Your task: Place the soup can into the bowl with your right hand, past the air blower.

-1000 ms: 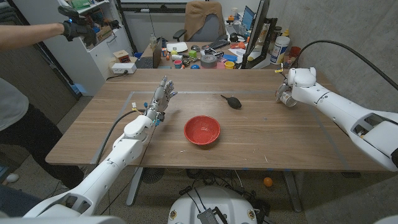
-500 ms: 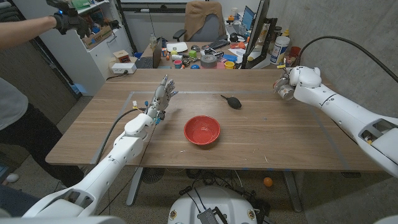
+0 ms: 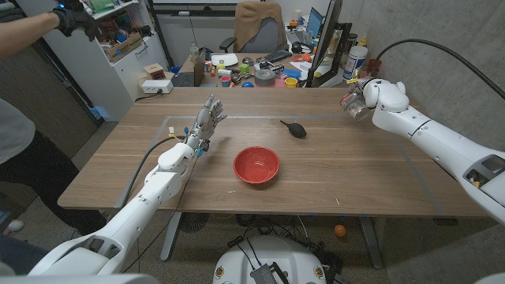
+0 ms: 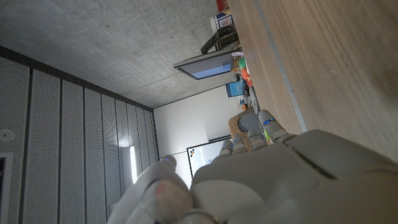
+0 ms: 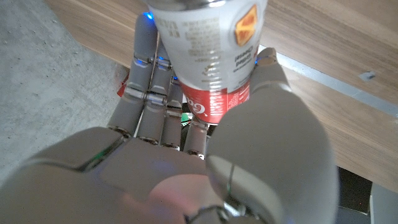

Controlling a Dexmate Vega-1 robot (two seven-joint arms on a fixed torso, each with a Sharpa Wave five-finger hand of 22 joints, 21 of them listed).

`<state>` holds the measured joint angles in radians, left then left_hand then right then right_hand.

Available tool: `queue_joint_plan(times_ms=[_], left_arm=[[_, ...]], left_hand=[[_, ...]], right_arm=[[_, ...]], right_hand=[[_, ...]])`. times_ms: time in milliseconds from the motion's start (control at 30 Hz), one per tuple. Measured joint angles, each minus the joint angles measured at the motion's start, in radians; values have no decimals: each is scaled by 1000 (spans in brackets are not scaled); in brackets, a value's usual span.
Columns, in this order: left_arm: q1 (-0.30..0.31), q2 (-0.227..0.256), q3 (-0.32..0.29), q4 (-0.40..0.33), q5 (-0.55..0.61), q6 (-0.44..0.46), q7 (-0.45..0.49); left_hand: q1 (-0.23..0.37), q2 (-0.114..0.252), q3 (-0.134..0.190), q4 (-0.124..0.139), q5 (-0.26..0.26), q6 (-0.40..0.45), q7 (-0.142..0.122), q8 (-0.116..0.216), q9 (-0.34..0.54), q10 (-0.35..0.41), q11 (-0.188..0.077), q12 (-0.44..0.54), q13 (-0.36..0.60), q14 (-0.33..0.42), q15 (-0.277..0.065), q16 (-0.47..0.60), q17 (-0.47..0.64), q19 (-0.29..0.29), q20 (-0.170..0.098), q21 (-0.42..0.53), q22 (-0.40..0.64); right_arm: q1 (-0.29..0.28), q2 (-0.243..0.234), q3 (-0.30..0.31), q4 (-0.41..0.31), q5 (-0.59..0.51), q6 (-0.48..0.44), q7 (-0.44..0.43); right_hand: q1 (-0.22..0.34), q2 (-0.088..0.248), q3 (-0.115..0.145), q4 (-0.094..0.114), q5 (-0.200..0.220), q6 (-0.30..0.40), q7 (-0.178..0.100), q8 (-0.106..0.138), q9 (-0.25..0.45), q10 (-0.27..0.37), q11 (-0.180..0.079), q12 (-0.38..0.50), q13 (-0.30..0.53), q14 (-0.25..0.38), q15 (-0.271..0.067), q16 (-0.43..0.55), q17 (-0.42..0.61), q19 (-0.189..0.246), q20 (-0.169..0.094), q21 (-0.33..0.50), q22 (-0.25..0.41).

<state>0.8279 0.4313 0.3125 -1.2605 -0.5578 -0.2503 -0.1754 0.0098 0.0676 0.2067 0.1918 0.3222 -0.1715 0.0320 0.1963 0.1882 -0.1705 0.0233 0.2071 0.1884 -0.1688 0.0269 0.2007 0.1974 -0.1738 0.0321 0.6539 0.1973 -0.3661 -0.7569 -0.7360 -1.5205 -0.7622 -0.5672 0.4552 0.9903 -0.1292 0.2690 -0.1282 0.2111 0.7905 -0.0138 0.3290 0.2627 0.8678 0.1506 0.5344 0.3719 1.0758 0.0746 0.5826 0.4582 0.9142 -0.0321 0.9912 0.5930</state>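
Observation:
My right hand [image 3: 364, 101] grips the soup can [image 3: 353, 106] above the table's far right corner; in the right wrist view the red and silver soup can [image 5: 211, 59] lies in my right hand [image 5: 180, 155], fingers wrapped round it. The red bowl [image 3: 256, 165] stands at the table's middle, well to the left of the can. The black air blower [image 3: 295, 128] lies on the wood between the can and the bowl. My left hand [image 3: 204, 126] stands at the table's left, fingers spread and pointing away, holding nothing; my left hand [image 4: 261, 180] shows from behind in its wrist view.
A person's gloved arm [image 3: 47, 22] reaches across the upper left, off the table [image 3: 339, 181]. A cluttered desk with tape rolls and bottles [image 3: 264, 71] stands behind the far edge. A monitor post [image 3: 327, 43] rises near the far right corner.
My right hand has lifted the soup can off the table and carried it slightly up and left. The person's arm has drawn further left. My left hand has not moved.

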Motion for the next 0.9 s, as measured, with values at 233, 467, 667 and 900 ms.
queue_joint_plan(times_ms=[233,467,667,900], left_arm=[[-12,-5,-4,27,-3,-10,-22],[-23,-11,-7,52,-8,-20,-43],[-29,-15,-10,69,-12,-27,-60],[-32,-17,-16,83,-16,-35,-73]], left_hand=[[0,0,0,0,0,0,0,0,0,0,0,0,0,0,0,0,0,0,0,0,0],[0,0,0,0,0,0,0,0,0,0,0,0,0,0,0,0,0,0,0,0,0],[0,0,0,0,0,0,0,0,0,0,0,0,0,0,0,0,0,0,0,0,0],[0,0,-4,-4,0,0,0,0,0,0,0,0,0,0,0,0,-2,0,0,0,0]], right_arm=[[-10,-1,9,-62,-20,36,15],[-10,16,11,-102,-38,68,33],[-8,32,15,-133,-46,107,44],[-8,45,24,-167,-46,147,49]], right_hand=[[0,0,-4,4,0,0,0,-1,5,0,0,0,2,0,0,0,0,0,0,0,-8],[-1,1,-7,7,0,1,2,-4,5,0,0,0,2,0,0,-3,0,0,0,0,-14],[-3,3,-7,7,0,13,2,-4,9,0,0,0,2,5,-6,-6,-1,2,2,0,-21],[-3,3,-7,7,-1,14,3,-8,9,0,0,5,1,6,-6,-8,-2,2,2,0,-28]])
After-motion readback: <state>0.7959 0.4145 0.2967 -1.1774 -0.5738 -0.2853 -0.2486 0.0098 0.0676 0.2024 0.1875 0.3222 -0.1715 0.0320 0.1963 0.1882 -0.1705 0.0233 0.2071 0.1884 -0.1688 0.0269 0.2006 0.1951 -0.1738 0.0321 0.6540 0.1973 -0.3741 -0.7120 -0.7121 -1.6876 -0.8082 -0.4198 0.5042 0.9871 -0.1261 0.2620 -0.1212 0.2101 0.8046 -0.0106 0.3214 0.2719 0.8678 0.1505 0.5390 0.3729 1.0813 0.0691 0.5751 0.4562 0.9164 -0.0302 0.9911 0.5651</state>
